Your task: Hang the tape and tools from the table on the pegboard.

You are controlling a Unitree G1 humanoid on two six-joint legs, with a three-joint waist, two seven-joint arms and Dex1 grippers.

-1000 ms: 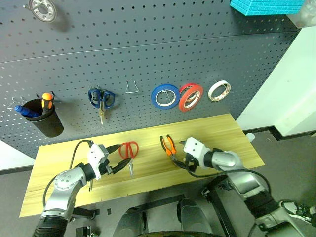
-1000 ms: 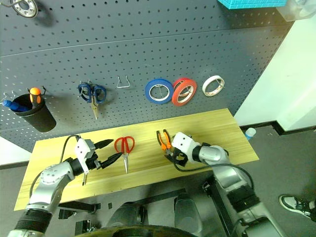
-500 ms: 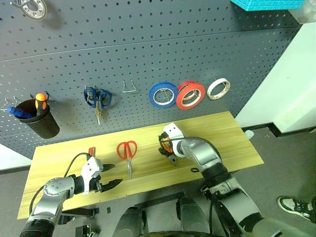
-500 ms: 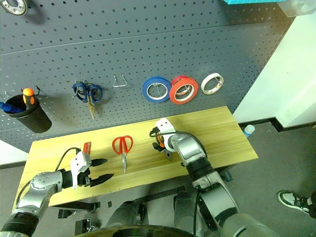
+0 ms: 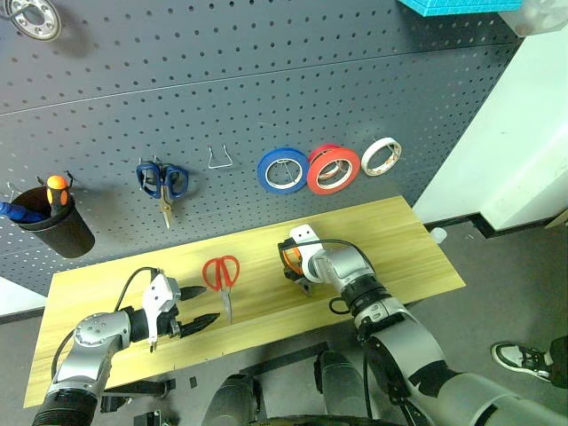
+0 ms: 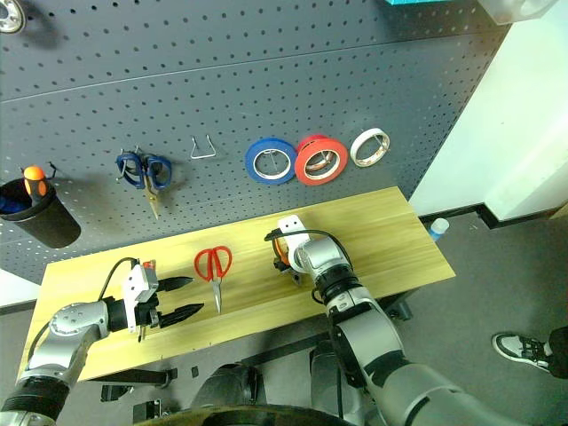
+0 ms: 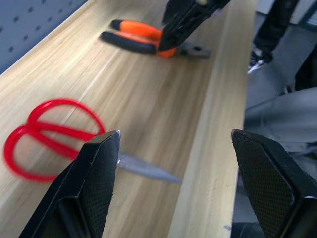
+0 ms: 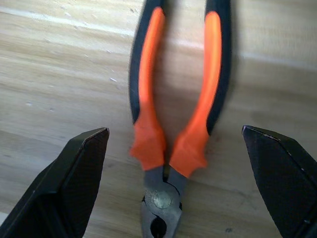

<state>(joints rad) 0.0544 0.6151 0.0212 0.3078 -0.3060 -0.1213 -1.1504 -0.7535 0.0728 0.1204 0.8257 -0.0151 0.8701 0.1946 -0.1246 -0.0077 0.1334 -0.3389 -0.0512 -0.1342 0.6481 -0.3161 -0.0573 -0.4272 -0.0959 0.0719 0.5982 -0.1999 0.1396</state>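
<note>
Pliers (image 8: 173, 124) lie on the table (image 5: 399, 240) between the right pincer's (image 8: 173, 144) spread fingers.

**Wooden table with tools**

The table (image 5: 417, 257) is a long top of light yellowish wood with visible grain. Red-handled scissors (image 5: 221, 274) lie flat left of centre. Pliers (image 8: 173, 119) with orange-and-black handles lie near the middle. A slim red-tipped item (image 6: 151, 265), possibly a screwdriver, lies further left.

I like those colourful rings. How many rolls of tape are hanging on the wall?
4, side by side on the pegboard above the table: blue tape roll, two overlapping red tape rolls, then smaller white tape roll.
</note>
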